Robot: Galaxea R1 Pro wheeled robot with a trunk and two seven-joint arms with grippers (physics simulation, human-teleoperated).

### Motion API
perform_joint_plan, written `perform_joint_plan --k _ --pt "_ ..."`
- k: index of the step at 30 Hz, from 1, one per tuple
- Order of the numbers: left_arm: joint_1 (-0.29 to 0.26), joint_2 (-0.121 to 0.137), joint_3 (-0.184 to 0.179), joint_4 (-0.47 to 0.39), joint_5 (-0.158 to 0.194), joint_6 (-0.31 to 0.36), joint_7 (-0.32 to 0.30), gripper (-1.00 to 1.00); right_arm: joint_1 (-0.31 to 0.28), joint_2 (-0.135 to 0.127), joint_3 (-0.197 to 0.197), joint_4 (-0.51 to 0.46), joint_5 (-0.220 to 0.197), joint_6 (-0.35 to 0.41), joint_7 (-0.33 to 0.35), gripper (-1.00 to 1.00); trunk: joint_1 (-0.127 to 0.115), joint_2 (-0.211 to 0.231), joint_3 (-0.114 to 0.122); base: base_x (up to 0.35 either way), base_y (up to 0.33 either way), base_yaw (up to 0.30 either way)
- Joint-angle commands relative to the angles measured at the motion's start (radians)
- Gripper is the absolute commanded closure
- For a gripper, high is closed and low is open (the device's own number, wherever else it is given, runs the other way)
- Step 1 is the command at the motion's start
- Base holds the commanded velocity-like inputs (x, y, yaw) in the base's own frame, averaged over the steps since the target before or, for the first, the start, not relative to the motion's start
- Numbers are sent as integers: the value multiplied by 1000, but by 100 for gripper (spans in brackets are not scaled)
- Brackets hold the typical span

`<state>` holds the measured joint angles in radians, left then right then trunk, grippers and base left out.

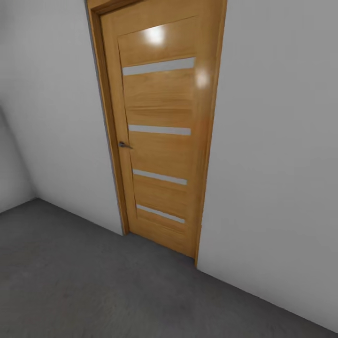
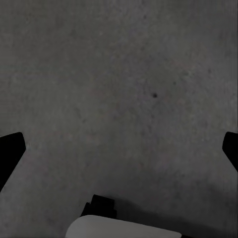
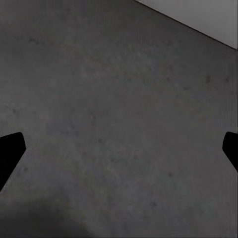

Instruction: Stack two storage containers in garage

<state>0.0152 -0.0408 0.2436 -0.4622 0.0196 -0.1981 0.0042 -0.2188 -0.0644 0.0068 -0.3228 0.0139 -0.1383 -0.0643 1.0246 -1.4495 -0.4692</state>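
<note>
Hanging over the garage's concrete floor [image 2: 119,89], my left hand [image 2: 119,148] is spread wide, its fingertips [image 2: 11,148] at the frame's edges with nothing between them. My right hand [image 3: 119,148] is spread the same, a strip of white wall [image 3: 208,17] beyond. Ahead stands a closed honey-coloured door [image 1: 159,141], upright, its lever handle [image 1: 124,145] toward my left.

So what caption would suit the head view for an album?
Closed honey-coloured wooden door with four pale horizontal strips, set in a white wall above dark grey concrete floor.
</note>
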Motion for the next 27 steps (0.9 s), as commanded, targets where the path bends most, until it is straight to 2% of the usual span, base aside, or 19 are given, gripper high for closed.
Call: perform_joint_plan --k 1,27 --pt "0 -1 2 -1 2 -1 0 -100 -1 0 1 1 1 -3 -3 -100 0 -1 -1 198 221 300" --pt "0 0 2 -1 2 -1 0 -100 -1 0 1 1 1 -3 -3 -100 0 -1 -1 224 200 300"
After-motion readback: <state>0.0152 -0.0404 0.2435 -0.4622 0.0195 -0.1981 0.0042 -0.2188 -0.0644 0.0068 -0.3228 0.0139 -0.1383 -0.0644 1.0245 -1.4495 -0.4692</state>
